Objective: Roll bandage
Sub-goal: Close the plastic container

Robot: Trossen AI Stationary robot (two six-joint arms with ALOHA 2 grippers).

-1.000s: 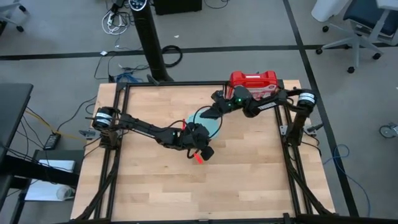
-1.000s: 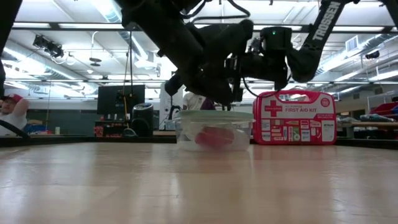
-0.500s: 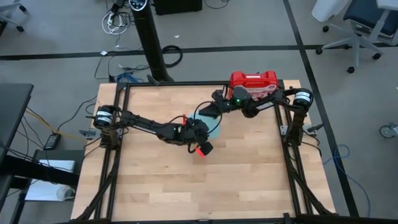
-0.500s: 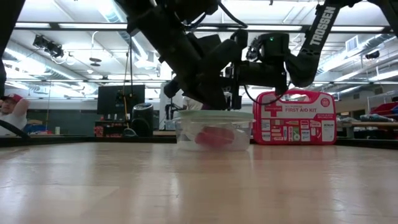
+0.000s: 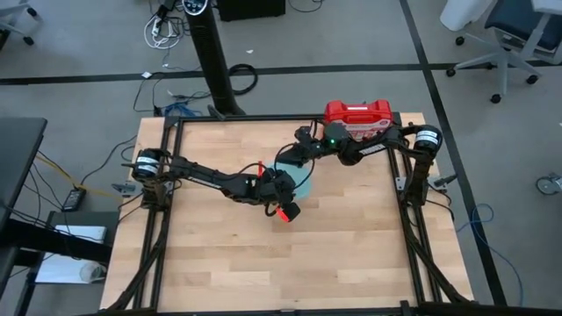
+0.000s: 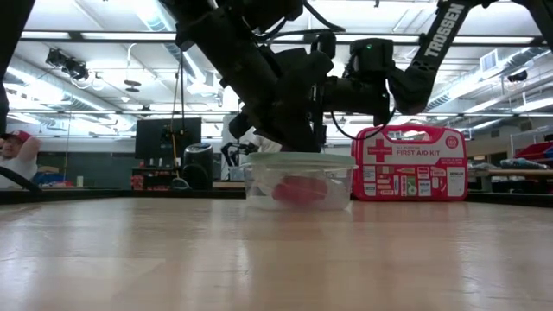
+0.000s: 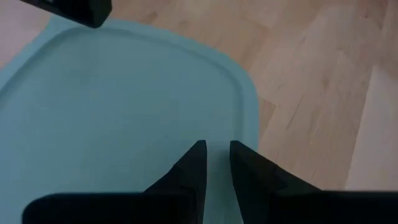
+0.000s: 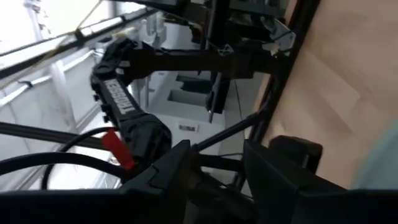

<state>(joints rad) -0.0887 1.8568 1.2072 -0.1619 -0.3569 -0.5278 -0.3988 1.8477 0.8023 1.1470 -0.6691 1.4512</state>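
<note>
Low view: one bandage (image 6: 296, 190), one container (image 6: 298, 180).

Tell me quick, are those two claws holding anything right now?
Left gripper: open a little, holding nothing.
Right gripper: open, holding nothing.

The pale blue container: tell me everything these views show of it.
The pale blue container is a low square tub with clear walls and rounded corners, capped by a smooth pale blue lid. It sits flat on the wooden table near the middle, left of the red first-aid case in the low view. Something red shows through its wall. The left gripper hovers just above the lid; contact cannot be told.
</note>
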